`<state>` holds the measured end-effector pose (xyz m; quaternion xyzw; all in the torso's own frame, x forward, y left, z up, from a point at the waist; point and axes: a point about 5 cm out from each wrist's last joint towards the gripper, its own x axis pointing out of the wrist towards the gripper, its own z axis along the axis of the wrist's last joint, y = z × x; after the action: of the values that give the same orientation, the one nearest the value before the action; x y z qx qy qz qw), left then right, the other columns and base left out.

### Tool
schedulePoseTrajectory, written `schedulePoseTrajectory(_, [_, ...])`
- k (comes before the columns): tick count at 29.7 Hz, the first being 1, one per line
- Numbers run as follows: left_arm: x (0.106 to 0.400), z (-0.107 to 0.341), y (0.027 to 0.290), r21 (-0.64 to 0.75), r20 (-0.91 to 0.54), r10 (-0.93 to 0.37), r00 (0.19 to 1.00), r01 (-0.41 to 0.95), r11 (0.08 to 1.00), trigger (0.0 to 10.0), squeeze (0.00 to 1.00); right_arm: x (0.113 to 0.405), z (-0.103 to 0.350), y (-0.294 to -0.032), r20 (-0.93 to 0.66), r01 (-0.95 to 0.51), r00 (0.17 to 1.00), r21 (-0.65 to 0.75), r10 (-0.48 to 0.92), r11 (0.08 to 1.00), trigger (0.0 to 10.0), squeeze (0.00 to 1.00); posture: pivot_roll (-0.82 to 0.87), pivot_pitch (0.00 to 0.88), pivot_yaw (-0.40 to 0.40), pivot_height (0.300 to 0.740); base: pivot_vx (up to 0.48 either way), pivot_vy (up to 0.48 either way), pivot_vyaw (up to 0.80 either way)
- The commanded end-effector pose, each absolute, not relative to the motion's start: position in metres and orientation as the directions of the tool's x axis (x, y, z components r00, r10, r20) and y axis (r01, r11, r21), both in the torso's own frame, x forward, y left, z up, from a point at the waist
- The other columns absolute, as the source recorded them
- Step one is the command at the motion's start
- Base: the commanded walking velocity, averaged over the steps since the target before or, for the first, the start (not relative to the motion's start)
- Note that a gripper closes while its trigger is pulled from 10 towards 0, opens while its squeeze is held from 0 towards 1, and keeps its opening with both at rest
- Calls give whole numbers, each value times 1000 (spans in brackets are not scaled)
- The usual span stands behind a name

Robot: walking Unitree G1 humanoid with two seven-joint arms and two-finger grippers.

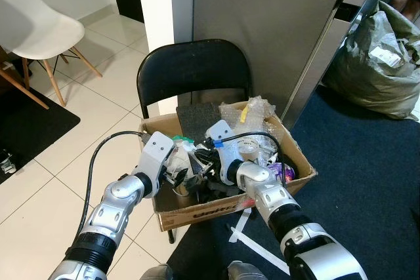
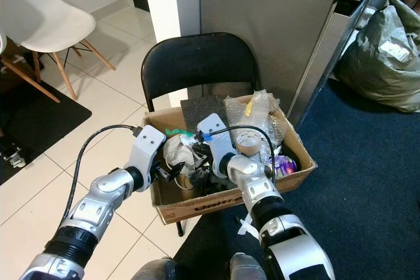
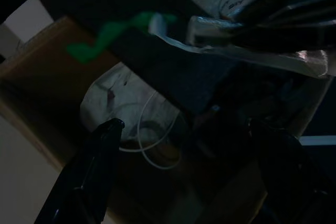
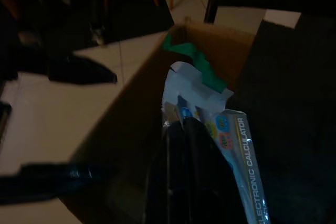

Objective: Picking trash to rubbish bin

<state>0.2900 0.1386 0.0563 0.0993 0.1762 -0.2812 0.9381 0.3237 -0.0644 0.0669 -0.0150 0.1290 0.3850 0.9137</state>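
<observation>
A cardboard box (image 1: 197, 215) of trash stands on a black folding chair (image 1: 193, 70). It holds bubble wrap (image 1: 252, 117), a tape roll (image 2: 248, 140), a purple wrapper (image 1: 283, 172) and a white crumpled item with a cord (image 3: 122, 109). My right gripper (image 4: 195, 145) reaches into the box's left half and is shut on a flat calculator package (image 4: 240, 150) with a green scrap (image 4: 194, 59) at its far end. Just left of it my left gripper (image 2: 174, 172) hangs over the white item. Its fingers (image 4: 79, 70) are spread wide with nothing between them.
A grey cabinet (image 1: 275, 24) rises right behind the chair. A stuffed grey-green sack (image 1: 384, 57) lies on the dark blue carpet at the right. A white chair (image 1: 39, 27) and a black mat (image 1: 26, 122) are on the tiles at the left. White tape strips (image 1: 246, 227) lie under the box.
</observation>
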Motion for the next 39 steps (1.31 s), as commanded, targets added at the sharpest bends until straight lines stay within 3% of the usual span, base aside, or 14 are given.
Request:
schedulePoseTrajectory(1, [287,54,142,80,-404,-499,767,573,816,10000,0,324,70,-62,-199,-704,663,162,721,692,10000,1000,-45,67,-28,740,0,0,0])
schedulePoseTrajectory(4, [287,54,143,81,-400,-495,771,568,819,10000,0,326,76,-62,-147,-683,692,182,707,707,10000,1000,-46,65,-27,740,0,0,0])
schedulePoseTrajectory(5, [288,55,144,85,-395,-488,778,560,824,10000,0,330,82,-65,-103,-644,734,210,672,736,10000,176,-45,64,-25,740,0,0,0])
schedulePoseTrajectory(6, [289,56,145,93,-387,-474,791,545,833,10000,0,336,89,-71,-54,-584,791,234,610,778,10000,0,-44,63,-24,740,0,0,0])
schedulePoseTrajectory(8, [292,59,148,101,-370,-443,817,509,855,10000,0,348,102,-89,24,-430,899,250,438,868,10000,0,-40,62,-22,740,0,0,0])
schedulePoseTrajectory(11, [300,68,156,101,-309,-346,886,392,914,10000,0,359,116,-128,91,-191,982,417,168,889,10000,0,-38,58,-17,740,0,0,0])
schedulePoseTrajectory(12, [304,73,162,119,-264,-282,923,321,940,10000,0,360,119,-141,99,-125,991,458,89,880,10000,0,-37,57,-11,740,0,0,0])
schedulePoseTrajectory(13, [310,86,177,113,-176,-132,975,154,982,10000,0,359,119,-161,84,-21,996,475,-21,880,10000,0,-38,54,-7,740,0,0,0])
schedulePoseTrajectory(14, [311,90,182,105,-148,-78,986,94,990,10000,0,358,118,-166,76,4,996,474,-46,881,10000,0,-38,53,-6,740,0,0,0])
schedulePoseTrajectory(19, [309,100,195,63,-92,37,995,-32,998,10000,0,352,114,-178,64,35,996,427,-69,903,10000,0,-37,55,5,740,0,0,0])
schedulePoseTrajectory(20, [306,104,198,56,-63,57,996,-54,997,10000,0,347,110,-184,55,47,996,348,-70,936,10000,0,-39,54,13,740,0,0,0])
schedulePoseTrajectory(27, [306,101,185,41,-65,2,998,1,999,10000,0,338,104,-171,50,-2,999,201,-9,980,10000,0,-66,44,54,740,0,0,0])
schedulePoseTrajectory(32, [312,105,180,2,-52,16,999,-16,1000,10000,0,332,109,-160,93,-36,996,196,18,980,10000,0,-67,38,59,740,0,0,0])
schedulePoseTrajectory(39, [313,109,173,-17,-35,-4,999,3,1000,10000,0,322,100,-167,55,16,998,236,-30,972,10000,0,-62,0,33,740,0,0,0])
